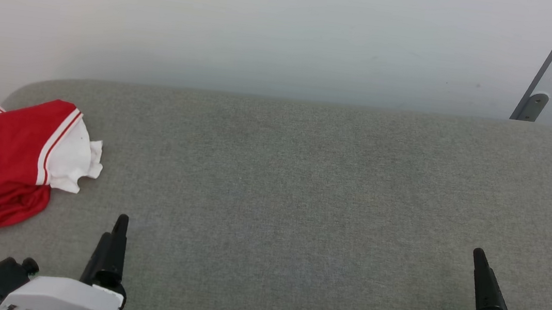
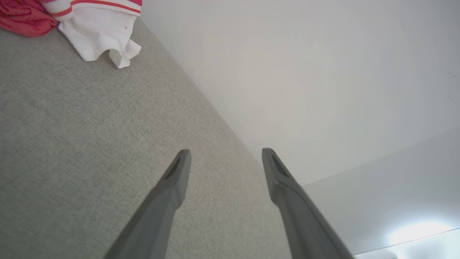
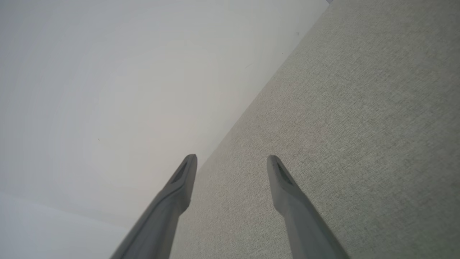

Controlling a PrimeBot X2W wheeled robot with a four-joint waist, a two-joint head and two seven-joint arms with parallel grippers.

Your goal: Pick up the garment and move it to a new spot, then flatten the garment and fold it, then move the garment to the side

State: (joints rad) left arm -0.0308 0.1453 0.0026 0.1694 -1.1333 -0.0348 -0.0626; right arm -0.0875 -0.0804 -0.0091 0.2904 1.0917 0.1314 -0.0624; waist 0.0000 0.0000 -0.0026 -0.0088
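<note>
Head and wrist views. The garment, a red shirt with striped trim, lay crumpled at the far left edge of the grey fabric tabletop. The left fingers stood apart and empty, to the right of the garment and nearer the robot, clear of the cloth. In the left wrist view its white sleeve lay beyond the fingertips, towards the upper left corner. The right fingers, likewise apart and empty, hung over bare fabric well across the tabletop from the garment.
</note>
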